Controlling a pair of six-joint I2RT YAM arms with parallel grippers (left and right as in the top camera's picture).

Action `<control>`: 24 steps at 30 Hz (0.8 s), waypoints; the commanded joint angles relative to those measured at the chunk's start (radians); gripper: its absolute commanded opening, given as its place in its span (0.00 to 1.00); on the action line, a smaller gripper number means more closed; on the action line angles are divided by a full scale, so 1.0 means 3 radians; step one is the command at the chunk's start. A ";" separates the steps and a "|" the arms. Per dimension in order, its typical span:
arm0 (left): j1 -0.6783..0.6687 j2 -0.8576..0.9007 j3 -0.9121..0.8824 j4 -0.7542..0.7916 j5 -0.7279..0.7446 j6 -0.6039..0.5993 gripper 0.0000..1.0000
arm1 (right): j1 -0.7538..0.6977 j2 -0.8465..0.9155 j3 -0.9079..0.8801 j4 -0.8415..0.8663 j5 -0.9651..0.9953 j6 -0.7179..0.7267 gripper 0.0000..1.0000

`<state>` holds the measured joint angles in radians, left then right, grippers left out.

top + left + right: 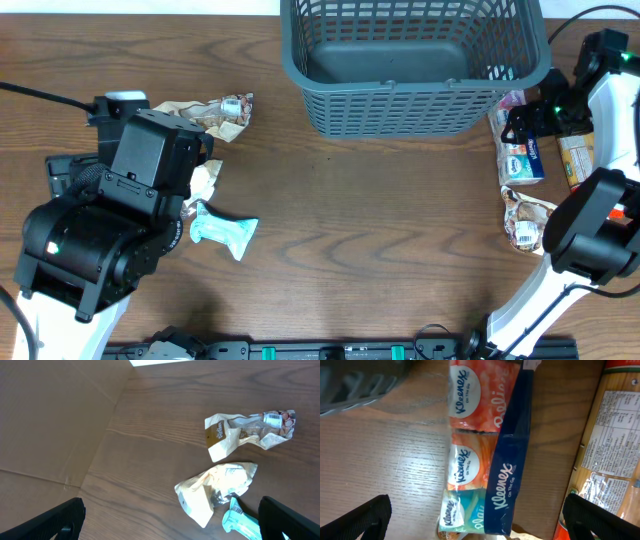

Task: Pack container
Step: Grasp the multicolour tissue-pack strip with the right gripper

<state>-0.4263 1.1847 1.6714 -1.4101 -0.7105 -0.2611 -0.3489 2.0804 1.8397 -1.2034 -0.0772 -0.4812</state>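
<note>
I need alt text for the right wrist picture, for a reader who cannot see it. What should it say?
A multipack of Kleenex pocket tissues lies on the wooden table below the open right tool. A corner of the grey container shows top left; a yellow labelled packet lies at the right.

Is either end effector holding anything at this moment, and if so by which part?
Nothing is held. The left end effector is open above a crumpled cream packet, and the right end effector is open over the Kleenex pack.
</note>
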 commanded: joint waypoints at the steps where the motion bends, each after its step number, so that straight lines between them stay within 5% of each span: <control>1: 0.0022 0.0004 0.0005 -0.0010 -0.0052 -0.0005 0.99 | 0.0027 0.0088 -0.0013 0.0051 0.0019 0.0071 0.96; 24: 0.0022 0.0004 0.0005 -0.0010 -0.0052 -0.0005 0.99 | 0.0057 0.0587 -0.0015 0.0584 -0.0064 0.0546 0.99</control>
<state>-0.4263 1.1847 1.6714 -1.4101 -0.7105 -0.2611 -0.3489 2.2265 1.8385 -1.0302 -0.0818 -0.3637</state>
